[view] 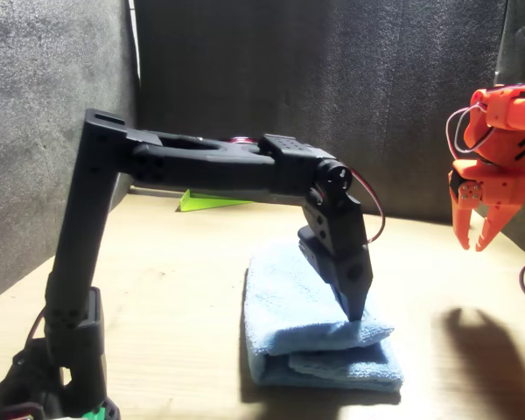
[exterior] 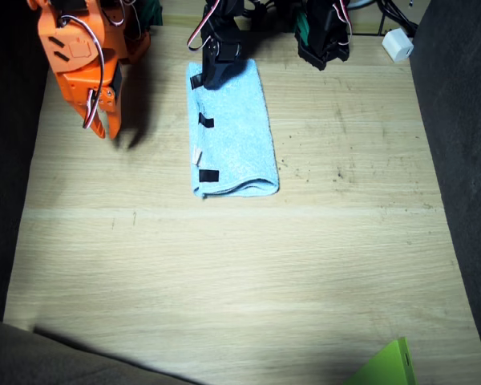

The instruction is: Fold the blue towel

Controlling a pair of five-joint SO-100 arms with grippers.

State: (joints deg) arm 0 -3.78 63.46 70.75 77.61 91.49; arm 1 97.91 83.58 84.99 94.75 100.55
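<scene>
**Black arm pins the towel's near end while orange waits aloft**

Pale wood tabletop (exterior: 224,273), dark felt walls all round, and the blue towel (exterior: 236,136) lies already doubled into a long narrow strip, black tape tabs (exterior: 208,176) lined up down one long edge. Its long axis runs from the arms' bases out toward the open table. The left arm (view: 219,166), the black one, reaches over it, and the left gripper (view: 357,306) comes down on the strip's near-base end; in the front view the fingertips look pressed into the top layer, jaws close together, though whether they pinch cloth or merely rest on it cannot be told. The right gripper (exterior: 100,116), orange, hangs well clear above the table, beside the towel, jaws slightly parted and empty. So the black arm is plainly nearer. A next fold would likely carry this end along the strip toward the far, rounded end (exterior: 240,189).
</scene>
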